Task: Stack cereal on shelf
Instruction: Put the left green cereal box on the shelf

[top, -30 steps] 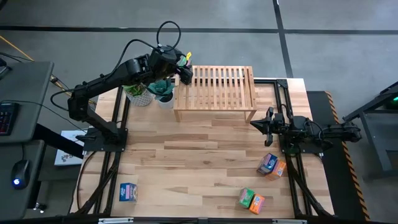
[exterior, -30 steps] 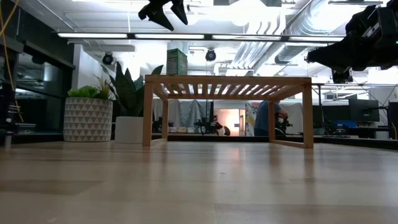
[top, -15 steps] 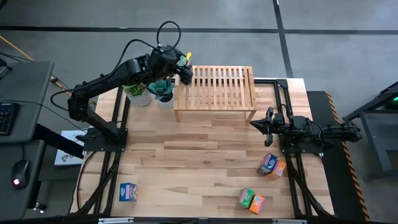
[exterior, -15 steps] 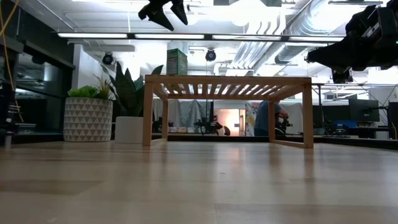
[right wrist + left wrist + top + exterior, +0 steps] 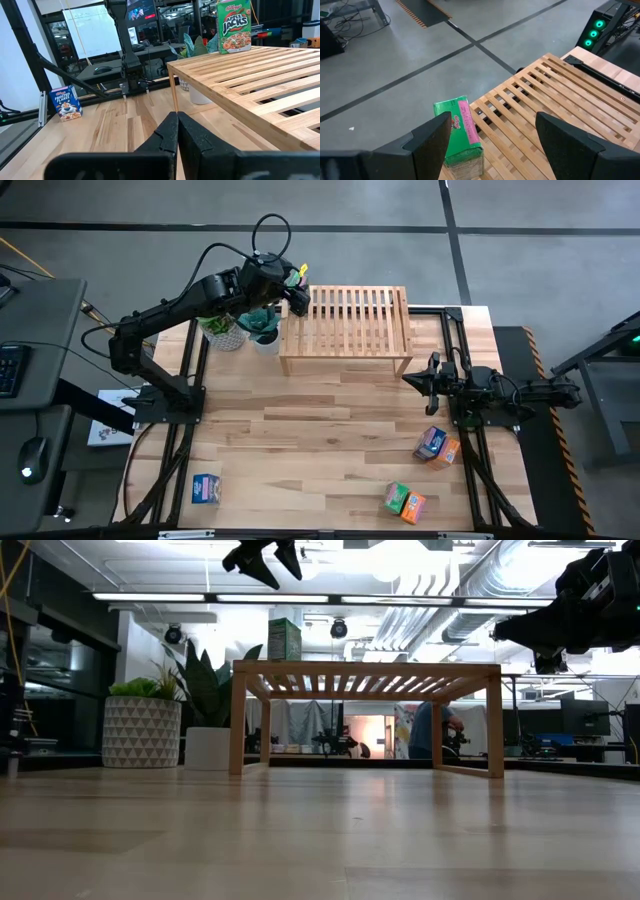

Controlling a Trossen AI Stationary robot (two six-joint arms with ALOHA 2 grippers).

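A green cereal box (image 5: 459, 131) stands upright on the far left corner of the wooden shelf (image 5: 350, 325). It also shows in the low view (image 5: 284, 640) and the right wrist view (image 5: 234, 26). My left gripper (image 5: 266, 562) hangs open just above that box, clear of it. My right gripper (image 5: 177, 131) is shut and holds nothing, hovering level by the shelf's near right leg (image 5: 404, 366). A blue box (image 5: 207, 489), a blue and orange pair (image 5: 437, 446) and a green and orange pair (image 5: 405, 502) lie on the tabletop.
Two potted plants (image 5: 226, 330) (image 5: 265, 332) stand just left of the shelf, under my left arm. Black frame rails (image 5: 190, 430) run along both table sides. Bare planks stretch across the table's middle. A person (image 5: 432, 730) shows in the room beyond.
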